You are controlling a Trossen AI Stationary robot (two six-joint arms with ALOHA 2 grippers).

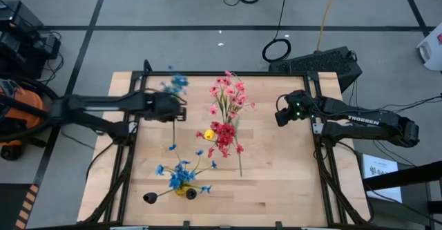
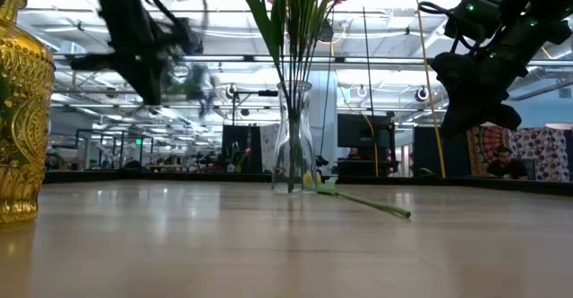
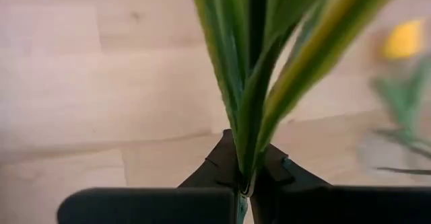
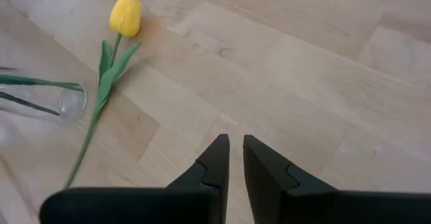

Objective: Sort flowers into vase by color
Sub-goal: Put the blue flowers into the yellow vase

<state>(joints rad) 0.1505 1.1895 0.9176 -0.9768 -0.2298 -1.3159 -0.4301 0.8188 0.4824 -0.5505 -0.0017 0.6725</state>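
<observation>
Fingers of the left gripper [image 1: 181, 108] are clamped on a blue flower's stem; blossoms [image 1: 177, 83] lie toward frame top, upper left of centre. Blue-filled yellow vase [image 1: 182, 188] sits lower centre, nearer this arm. Right gripper [image 1: 281, 118] waits centre right, nearly closed, empty.

Low view: glass vase [image 2: 294, 146] stands centre.

Left wrist view: stem [image 3: 250, 126] runs lengthwise out from between the fingertips.

Right wrist view: yellow tulip [image 4: 125, 15] lies upper left on the table.

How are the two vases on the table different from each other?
The clear glass vase is see-through and slim, while the yellow patterned glass vase is tinted, embossed and looks wider. The clear one holds pink and red flowers; the yellow one holds blue flowers. The clear vase stands near the table's middle, the yellow one nearer the front edge. Both stand upright.
</observation>
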